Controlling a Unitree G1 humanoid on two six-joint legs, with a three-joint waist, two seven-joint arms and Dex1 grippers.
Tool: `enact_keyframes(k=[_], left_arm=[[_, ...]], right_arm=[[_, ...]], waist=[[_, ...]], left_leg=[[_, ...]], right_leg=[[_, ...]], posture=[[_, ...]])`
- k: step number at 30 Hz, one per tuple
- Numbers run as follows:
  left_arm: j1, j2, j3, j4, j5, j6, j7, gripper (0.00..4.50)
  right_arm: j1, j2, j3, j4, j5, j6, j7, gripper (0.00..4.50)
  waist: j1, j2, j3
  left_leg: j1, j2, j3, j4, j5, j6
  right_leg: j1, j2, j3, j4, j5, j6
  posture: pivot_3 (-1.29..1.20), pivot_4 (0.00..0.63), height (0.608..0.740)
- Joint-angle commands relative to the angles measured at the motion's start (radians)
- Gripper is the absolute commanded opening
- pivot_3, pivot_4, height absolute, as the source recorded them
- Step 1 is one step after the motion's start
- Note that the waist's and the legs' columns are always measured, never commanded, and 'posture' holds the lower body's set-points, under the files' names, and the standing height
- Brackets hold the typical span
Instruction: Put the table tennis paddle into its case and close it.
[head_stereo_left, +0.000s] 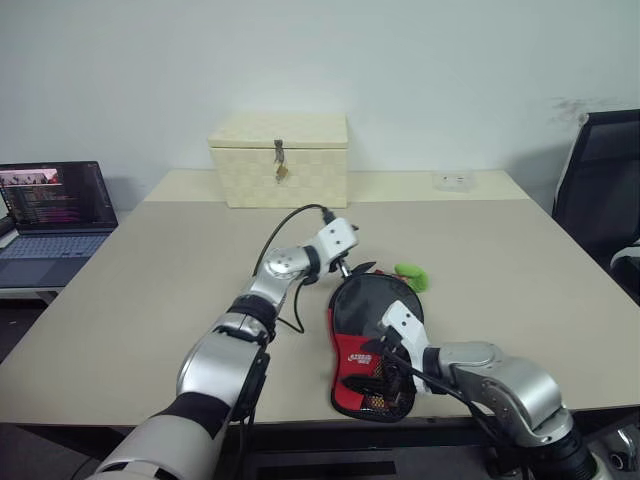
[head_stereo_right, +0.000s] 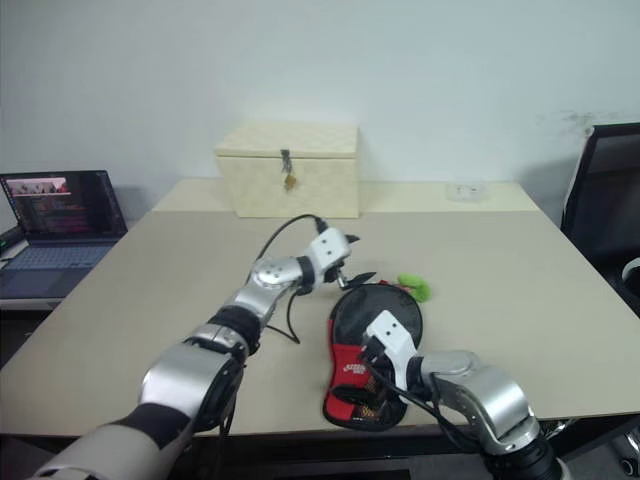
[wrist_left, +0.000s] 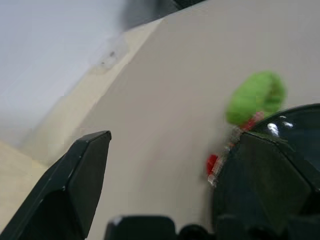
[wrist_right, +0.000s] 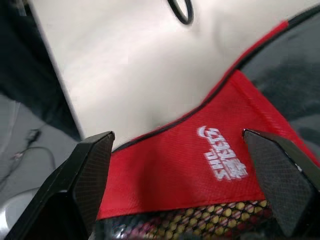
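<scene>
The case (head_stereo_left: 366, 300) lies flat near the table's front edge, its round black part farther from me and the red logo panel (wrist_right: 190, 160) and mesh pocket nearer. The paddle is hidden; I cannot tell whether it is inside. My left gripper (head_stereo_left: 347, 267) hovers level at the case's far left rim, open, with nothing between its fingers (wrist_left: 75, 190). My right gripper (head_stereo_left: 386, 358) hangs open just above the red panel, its fingers (wrist_right: 85, 175) apart on either side of the logo. A green fuzzy tag (head_stereo_left: 412, 275) lies at the case's far end.
A cream woven box (head_stereo_left: 280, 158) with a metal latch stands at the back of the table (head_stereo_left: 150, 290). There is an open laptop (head_stereo_left: 55, 205) off to the left and a black chair (head_stereo_left: 605, 190) at the right. A small white object (head_stereo_left: 455, 180) lies at the back right.
</scene>
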Motion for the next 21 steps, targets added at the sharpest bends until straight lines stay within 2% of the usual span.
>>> enact_keyframes(k=[1,6,11,17,21], left_arm=[[0.112,0.054,0.066,-0.2,-0.153,0.095,-0.155,4.48],[0.334,0.114,0.094,-0.51,-0.273,0.309,-0.217,4.48],[0.483,0.116,0.059,-0.773,-0.319,0.464,-0.191,4.48],[0.502,0.075,0.008,-0.822,-0.298,0.498,-0.139,4.48],[0.497,0.059,-0.004,-0.828,-0.308,0.505,-0.128,4.48]], right_arm=[[-0.016,-0.038,-0.09,-0.083,0.097,0.018,0.041,4.5],[-0.008,-0.112,-0.149,-0.088,0.165,0.007,0.081,4.5],[-0.013,-0.199,-0.173,-0.048,0.164,-0.048,0.111,4.5],[-0.04,-0.216,-0.195,0.065,0.113,-0.118,0.059,4.5],[-0.099,-0.105,-0.247,0.244,0.046,-0.164,-0.114,4.5]], waist=[[-0.001,0.0,0.0],[0.008,0.001,0.001],[0.02,0.001,0.001],[0.023,0.001,0.001],[0.019,0.001,0.001]], left_leg=[[0.0,0.0,0.0,0.0,0.0,0.0],[0.0,0.001,-0.003,0.002,0.0,0.0],[0.0,0.0,-0.003,0.005,0.0,0.0],[0.0,0.0,-0.002,0.009,0.0,0.0],[0.0,0.001,-0.001,0.009,0.0,0.0]], right_leg=[[0.0,0.0,0.0,0.0,0.0,0.0],[0.0,0.0,-0.002,0.001,0.0,0.0],[0.002,-0.001,-0.002,0.001,0.0,-0.001],[0.004,0.0,-0.002,0.002,0.001,-0.001],[0.003,0.0,0.0,0.002,0.001,-0.001]], posture=[[0.0,0.15,0.74],[0.0,0.15,0.74],[0.0,0.15,0.74],[0.0,0.15,0.74],[0.0,0.15,0.74]])
